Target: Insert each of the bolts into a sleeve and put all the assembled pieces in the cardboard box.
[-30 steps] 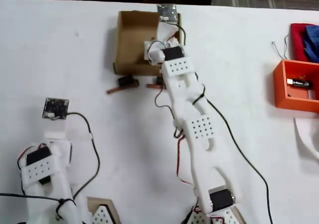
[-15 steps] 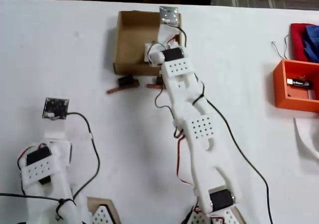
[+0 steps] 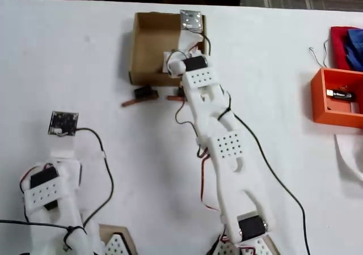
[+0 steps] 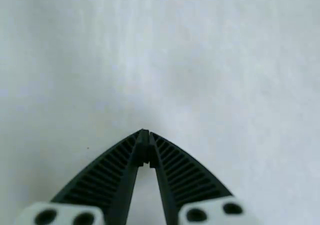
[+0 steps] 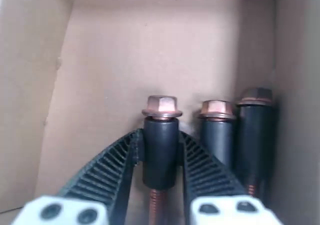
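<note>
- Clenched on black sleeve (image 5: 161,145), copper bolt (image 5: 161,106) through it, hex head showing past sleeve end: right fingers (image 5: 122,157), inside cardboard box (image 5: 100,50).
- Just beside it, along a box wall: two more assembled pieces (image 5: 218,130), side by side.
- Outside box on table (image 3: 85,56), near its wall: loose sleeve (image 3: 146,92) and loose bolt (image 3: 130,102).
- Pressed together on nothing, over bare table: left fingers (image 4: 117,167).

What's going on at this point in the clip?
The right hand is shut on a copper bolt in a black sleeve inside the brown cardboard box, beside two finished pieces lying there. The left hand is shut over the white table. Outside the box lie two more parts.
</note>
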You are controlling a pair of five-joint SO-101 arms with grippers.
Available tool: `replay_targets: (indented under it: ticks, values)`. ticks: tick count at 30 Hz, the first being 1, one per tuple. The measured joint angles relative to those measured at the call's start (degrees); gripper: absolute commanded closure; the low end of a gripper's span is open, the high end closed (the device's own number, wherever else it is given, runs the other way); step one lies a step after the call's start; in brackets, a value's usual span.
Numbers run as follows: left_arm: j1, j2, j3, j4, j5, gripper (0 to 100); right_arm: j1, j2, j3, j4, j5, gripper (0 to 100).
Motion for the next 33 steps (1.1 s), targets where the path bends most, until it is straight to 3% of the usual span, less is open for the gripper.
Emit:
replay_targets:
  ticks: [8, 16, 22, 33]
  values:
    - [0.0, 0.0, 0.0, 0.0, 0.0, 97, -0.2, 0.0, -1.4, 1.1, -1.9, 88.2]
    - [0.0, 0.0, 0.0, 0.0, 0.0, 97, 0.3, -4.1, -12.6, 8.0, -1.9, 88.2]
    - [0.1, 0.0, 0.0, 0.0, 0.0, 97, 0.4, -9.2, -21.4, 17.1, -1.8, 88.2]
    - [0.0, 0.0, 0.0, 0.0, 0.0, 97, -1.4, -18.3, -22.0, 41.3, -1.2, 88.2]
